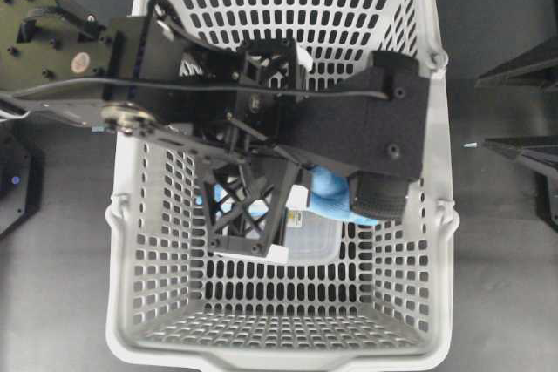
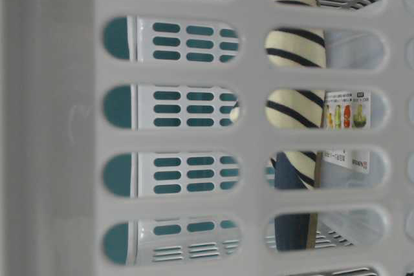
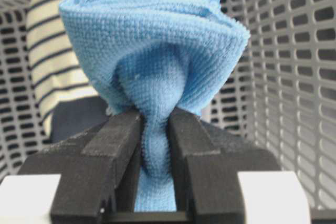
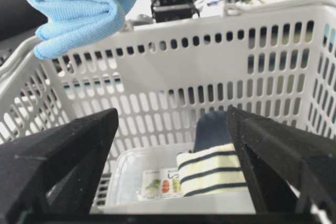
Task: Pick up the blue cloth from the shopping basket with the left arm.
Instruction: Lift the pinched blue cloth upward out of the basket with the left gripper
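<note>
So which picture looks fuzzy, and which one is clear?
Table-level view: fuzzy, the basket wall is too close. Left wrist view: sharp, you can see the weave of the cloth. Right wrist view: its own black end effector is a blurry dark shape.

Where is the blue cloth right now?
The blue cloth is pinched in the left end effector, and the right wrist view shows it lifted above the basket rim, at upper left.

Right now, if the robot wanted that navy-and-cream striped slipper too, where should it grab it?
Probably the striped cream toe end, from above: it lies on the clear plastic box inside the light-grey slotted basket, so the walls block any sideways approach.
</note>
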{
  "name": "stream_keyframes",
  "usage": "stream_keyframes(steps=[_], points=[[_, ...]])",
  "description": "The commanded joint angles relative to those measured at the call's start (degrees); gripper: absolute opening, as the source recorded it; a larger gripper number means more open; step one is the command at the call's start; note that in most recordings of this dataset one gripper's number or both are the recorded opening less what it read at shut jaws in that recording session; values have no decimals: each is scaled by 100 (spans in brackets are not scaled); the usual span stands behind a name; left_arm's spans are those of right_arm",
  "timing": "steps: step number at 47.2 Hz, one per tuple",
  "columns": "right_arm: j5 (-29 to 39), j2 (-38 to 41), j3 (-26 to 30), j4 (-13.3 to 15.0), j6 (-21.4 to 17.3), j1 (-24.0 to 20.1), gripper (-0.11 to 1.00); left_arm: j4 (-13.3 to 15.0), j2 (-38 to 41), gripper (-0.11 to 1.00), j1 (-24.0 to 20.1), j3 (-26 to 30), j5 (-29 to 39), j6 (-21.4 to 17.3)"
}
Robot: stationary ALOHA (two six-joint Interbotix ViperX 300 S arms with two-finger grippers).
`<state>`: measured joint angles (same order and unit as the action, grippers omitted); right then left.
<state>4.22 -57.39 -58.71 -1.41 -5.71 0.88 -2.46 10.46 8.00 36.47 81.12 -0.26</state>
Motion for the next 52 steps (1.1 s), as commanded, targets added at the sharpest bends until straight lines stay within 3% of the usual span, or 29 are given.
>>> stream_keyframes(steps=[1,52], points=[[-53,35,44,9,0,-9,80,-9,-70,14,-44,114,-18,26],[-53,-88,18,9,0,-44,80,-18,149,14,-70,97,-290,114]])
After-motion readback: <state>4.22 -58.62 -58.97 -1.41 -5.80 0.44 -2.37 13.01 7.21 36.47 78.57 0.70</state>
